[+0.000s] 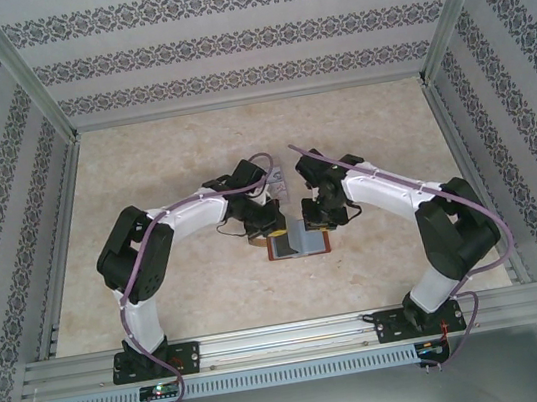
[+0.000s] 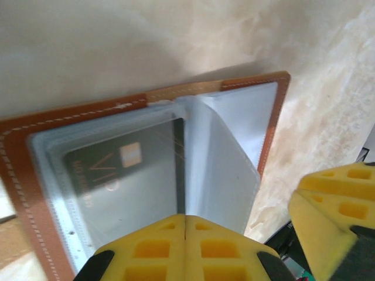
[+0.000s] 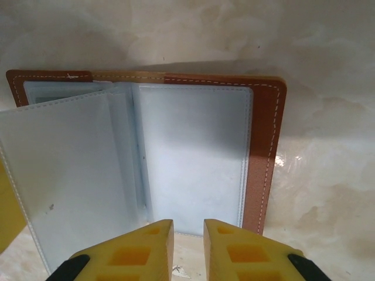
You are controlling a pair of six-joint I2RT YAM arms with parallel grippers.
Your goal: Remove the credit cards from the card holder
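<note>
on marbled table (image 3: 328,193), leather card holder (image 3: 193,158)

left arm: white-and-black jointed arm (image 1: 144,250), rising from its base at the near edge, elbow pushed out to the left, forearm angled in toward the centre.
right arm: matching white-and-black arm (image 1: 444,225), mirrored, elbow out to the right, forearm reaching in toward the centre.
left hand: black two-finger hand with yellow foam pads (image 1: 269,229), wrist tipped downward; in its own wrist view (image 2: 185,228) the two pads press flat together with no gap.
right hand: same black hand with yellow foam pads (image 1: 311,217), pointing down just beside the left hand; its wrist view (image 3: 188,231) shows the pads parallel with a narrow slit between them.
spacing: the two hands sit close, side by side; the right hand shows at the edge of the left wrist view (image 2: 328,205).
</note>
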